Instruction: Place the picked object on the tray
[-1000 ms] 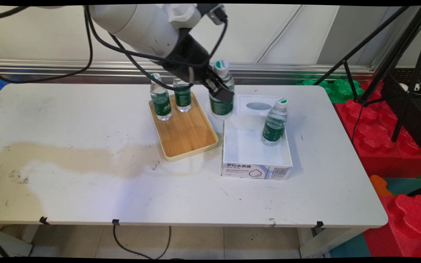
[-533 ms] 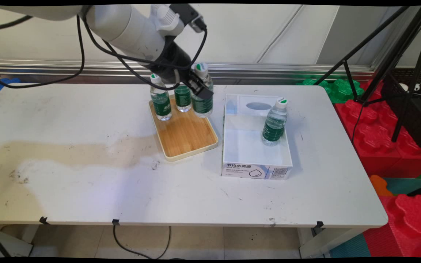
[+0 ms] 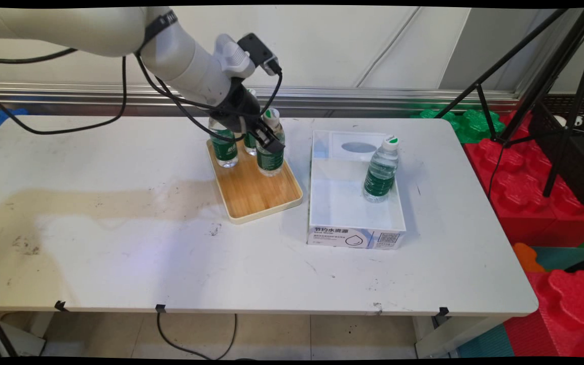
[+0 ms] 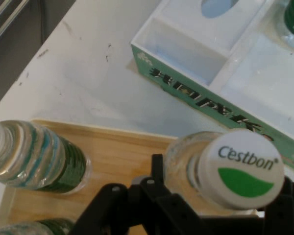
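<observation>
My gripper [image 3: 266,138] is shut on a water bottle [image 3: 270,152] with a green label and a white cap, just below its neck. The bottle stands upright at the far right part of the wooden tray [image 3: 261,195]; whether its base touches the tray I cannot tell. In the hand view the held bottle's white and green cap [image 4: 241,169] fills the lower right between the black linkage. Two more bottles stand on the tray's far end: one at the left [image 3: 223,144] and one [image 3: 250,142] mostly hidden behind my hand. The tray [image 4: 120,154] and another bottle [image 4: 34,156] also show in the hand view.
A white open box [image 3: 355,208] sits right of the tray with one bottle [image 3: 381,170] standing inside it. The box's green lettered side [image 4: 206,100] shows in the hand view. Black tripod legs [image 3: 520,76] and red foam blocks [image 3: 535,192] stand beyond the table's right edge.
The gripper has carried the bottle left and down, from the air beside the white box to the tray's far right part, next to the two bottles there.
</observation>
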Controlling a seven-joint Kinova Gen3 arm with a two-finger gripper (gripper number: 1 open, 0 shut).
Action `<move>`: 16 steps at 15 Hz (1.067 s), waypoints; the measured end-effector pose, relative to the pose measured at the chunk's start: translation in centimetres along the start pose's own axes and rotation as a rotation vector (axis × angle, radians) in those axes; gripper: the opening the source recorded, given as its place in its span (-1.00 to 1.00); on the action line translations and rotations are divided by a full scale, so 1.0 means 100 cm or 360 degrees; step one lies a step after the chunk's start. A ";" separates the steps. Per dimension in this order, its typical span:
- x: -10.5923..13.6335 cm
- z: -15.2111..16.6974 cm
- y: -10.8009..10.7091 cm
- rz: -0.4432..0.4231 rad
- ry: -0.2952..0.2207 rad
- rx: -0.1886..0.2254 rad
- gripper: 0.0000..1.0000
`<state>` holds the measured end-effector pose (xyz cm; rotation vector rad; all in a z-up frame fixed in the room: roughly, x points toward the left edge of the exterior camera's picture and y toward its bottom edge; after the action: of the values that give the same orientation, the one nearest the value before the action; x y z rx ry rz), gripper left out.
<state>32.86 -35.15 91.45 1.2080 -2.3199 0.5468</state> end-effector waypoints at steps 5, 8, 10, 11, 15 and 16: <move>-0.005 0.028 -0.010 -0.0012 -0.0040 -0.0013 -1.00; -0.006 0.041 -0.014 -0.0017 -0.0051 -0.0036 -1.00; -0.007 0.048 -0.015 -0.0021 -0.0055 -0.0046 -1.00; -0.008 0.050 -0.016 -0.0024 -0.0056 -0.0048 -1.00; -0.010 0.054 -0.020 -0.0039 -0.0058 -0.0046 -1.00; -0.010 0.054 -0.022 -0.0043 -0.0058 -0.0042 -1.00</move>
<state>34.02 -38.59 86.74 1.2450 -2.3302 0.4871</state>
